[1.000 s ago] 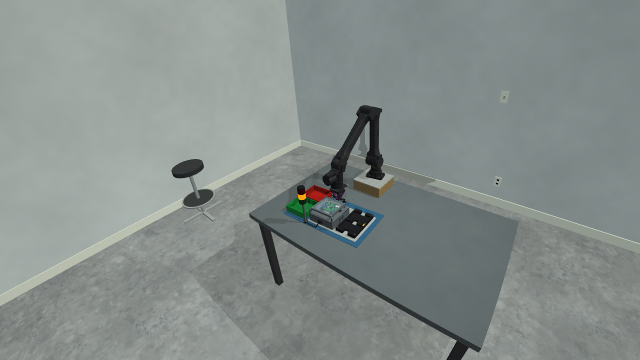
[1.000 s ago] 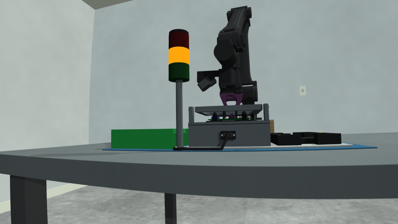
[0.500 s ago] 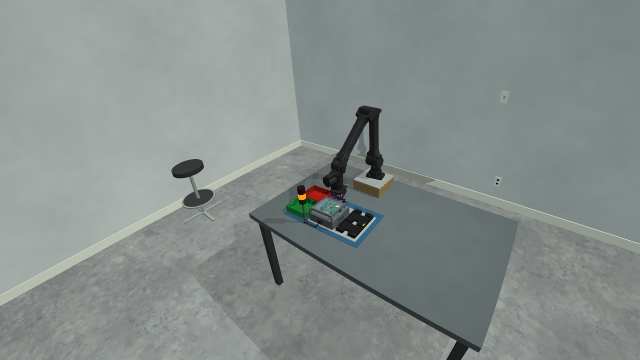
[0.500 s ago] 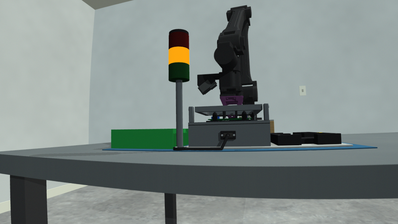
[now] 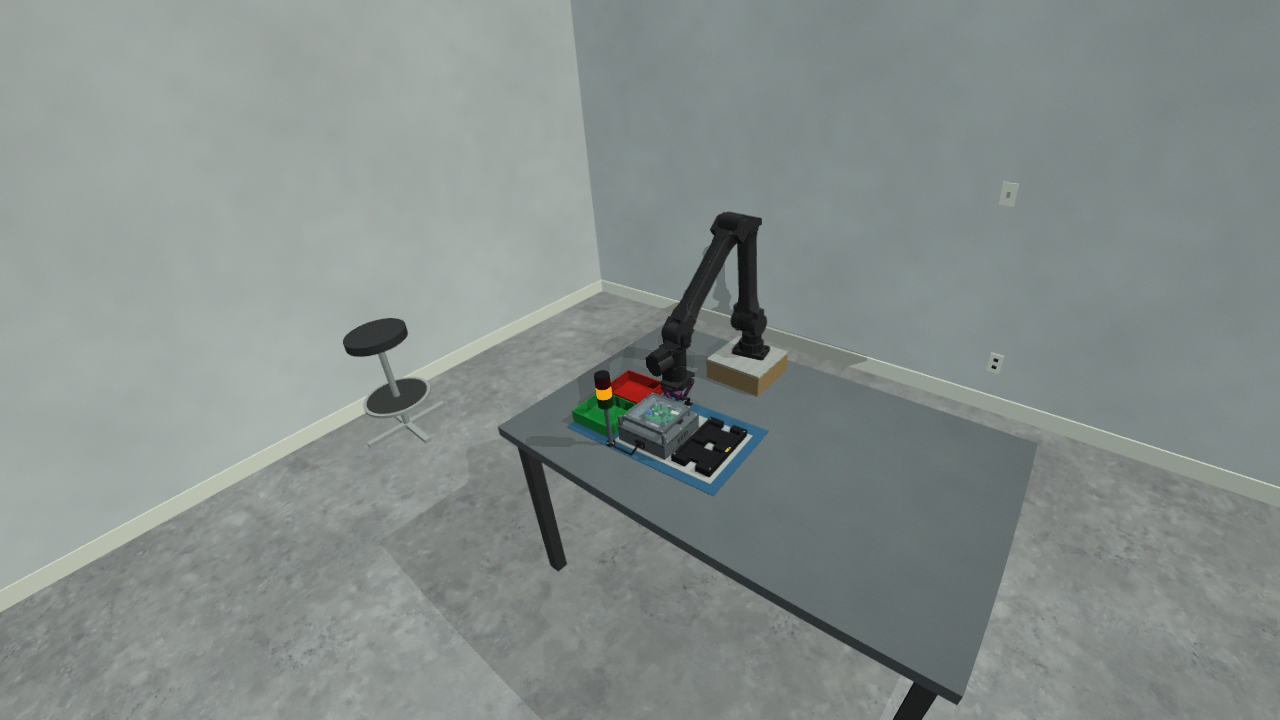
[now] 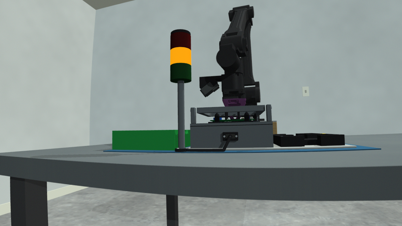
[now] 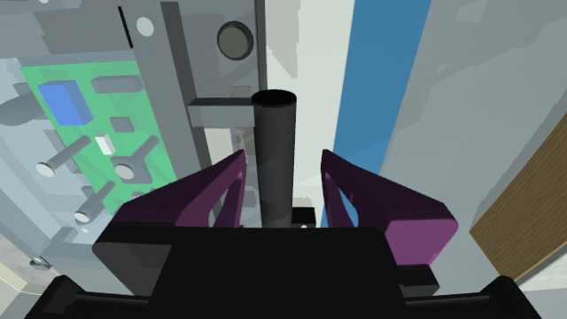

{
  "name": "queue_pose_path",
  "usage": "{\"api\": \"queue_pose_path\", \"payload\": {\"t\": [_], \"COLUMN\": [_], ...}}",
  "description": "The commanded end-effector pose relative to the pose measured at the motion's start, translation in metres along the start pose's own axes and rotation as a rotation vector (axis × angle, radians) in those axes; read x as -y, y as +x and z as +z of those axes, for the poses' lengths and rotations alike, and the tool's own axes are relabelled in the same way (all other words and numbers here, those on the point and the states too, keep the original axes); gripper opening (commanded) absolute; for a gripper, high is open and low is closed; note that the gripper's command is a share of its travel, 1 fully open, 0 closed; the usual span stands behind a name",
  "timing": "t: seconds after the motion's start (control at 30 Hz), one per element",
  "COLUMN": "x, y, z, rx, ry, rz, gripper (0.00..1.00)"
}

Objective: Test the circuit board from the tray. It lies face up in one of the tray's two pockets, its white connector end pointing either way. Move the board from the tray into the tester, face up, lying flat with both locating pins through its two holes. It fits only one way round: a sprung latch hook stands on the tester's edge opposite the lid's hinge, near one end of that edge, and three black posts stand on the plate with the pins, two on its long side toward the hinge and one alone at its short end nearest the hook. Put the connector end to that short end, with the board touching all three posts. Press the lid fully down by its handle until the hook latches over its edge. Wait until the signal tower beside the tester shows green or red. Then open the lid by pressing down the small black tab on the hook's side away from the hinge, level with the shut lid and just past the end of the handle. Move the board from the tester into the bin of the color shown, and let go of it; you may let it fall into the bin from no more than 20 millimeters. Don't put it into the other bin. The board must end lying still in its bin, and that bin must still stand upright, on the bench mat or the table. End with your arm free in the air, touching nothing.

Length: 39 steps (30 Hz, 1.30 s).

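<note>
The green circuit board (image 7: pixel 102 128) lies in the grey tester (image 6: pixel 230 131) under the clear lid (image 6: pixel 230 109), which is down over it with its probe pins on the board. My gripper (image 7: pixel 283 158) is open, with its purple fingers on either side of the lid's black handle bar (image 7: pixel 275 155) and a gap on both sides. In the exterior view the gripper (image 6: pixel 234 101) sits just above the lid's far edge. The signal tower (image 6: pixel 180 56) shows amber; its red and green segments are dark.
The green bin (image 6: pixel 146 139) and the red bin (image 5: pixel 635 385) stand left of the tester on the blue mat. The black tray (image 6: pixel 309 139) lies to the right with both pockets empty. The arm's wooden base block (image 5: pixel 746 368) stands behind.
</note>
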<state>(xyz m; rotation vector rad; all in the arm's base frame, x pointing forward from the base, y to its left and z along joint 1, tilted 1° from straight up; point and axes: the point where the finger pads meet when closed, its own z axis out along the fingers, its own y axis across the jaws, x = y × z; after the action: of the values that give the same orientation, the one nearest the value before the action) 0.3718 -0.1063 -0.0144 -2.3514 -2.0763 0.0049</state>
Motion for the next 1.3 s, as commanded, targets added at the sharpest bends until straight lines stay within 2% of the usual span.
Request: {"api": "queue_pose_path", "payload": {"t": [0.0,0.57,0.83,0.9,0.93,0.97,1.0,1.27], "x": [-0.032,-0.032,-0.032,-0.032,-0.027,-0.027,-0.031,-0.03], "y": [-0.002,-0.002,-0.002,-0.002,-0.001,-0.001,-0.002,-0.003], "z": [0.012,0.012,0.002,-0.005,-0.01,-0.015,-0.036,-0.094], "rx": [0.004,0.004,0.004,0.004,0.001,0.001,0.007,0.009], "ry": [-0.044,-0.044,-0.045,-0.043,-0.023,-0.023,-0.06,-0.064], "rz": [-0.011,-0.011,-0.011,-0.011,-0.011,-0.011,-0.011,-0.011], "gripper": [0.48,0.48,0.48,0.48,0.48,0.48,0.48,0.48]}}
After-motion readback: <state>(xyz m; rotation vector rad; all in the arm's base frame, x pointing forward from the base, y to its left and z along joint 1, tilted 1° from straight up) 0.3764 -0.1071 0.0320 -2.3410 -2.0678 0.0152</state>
